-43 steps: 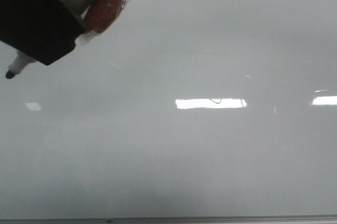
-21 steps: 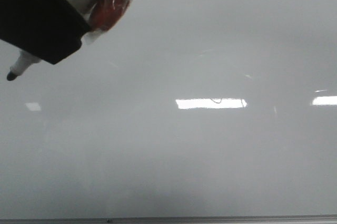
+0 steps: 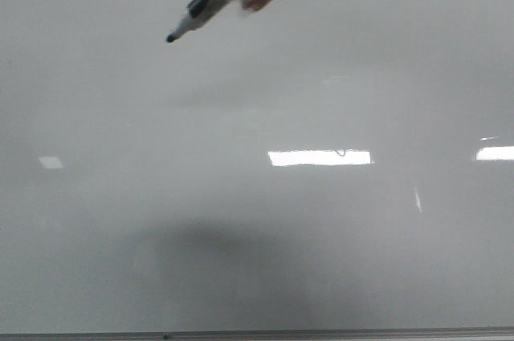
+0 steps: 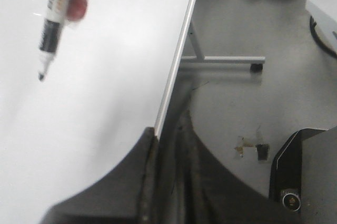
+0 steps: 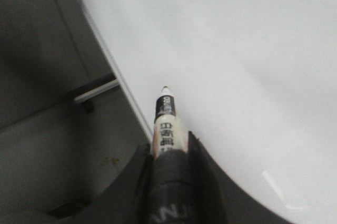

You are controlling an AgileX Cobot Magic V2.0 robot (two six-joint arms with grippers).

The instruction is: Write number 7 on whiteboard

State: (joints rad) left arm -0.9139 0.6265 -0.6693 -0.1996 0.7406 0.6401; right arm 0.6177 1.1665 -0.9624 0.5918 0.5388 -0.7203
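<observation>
The whiteboard (image 3: 321, 261) fills the front view, glossy pale grey with bright glare patches. No drawn number 7 shows on it; only a tiny dark squiggle (image 3: 341, 151) sits at the edge of one glare patch. My right gripper (image 5: 168, 147) is shut on a black-tipped marker (image 5: 166, 116). In the front view the marker (image 3: 201, 8) hangs at the top centre, its tip pointing down-left above the board. The left wrist view also shows the marker (image 4: 52, 23) over the board (image 4: 95, 103). My left gripper (image 4: 158, 134) is shut and empty at the board's frame edge.
The board's thin grey frame (image 3: 257, 333) runs along the near edge. Beyond the board's side edge lie grey floor, a metal stand leg (image 4: 221, 59) and a dark box (image 4: 300, 171). A stand bar (image 5: 95, 91) shows in the right wrist view.
The right gripper with the marker has moved from the upper left to the top centre and looks smaller. The marker tip now sits higher and further right over the board.
</observation>
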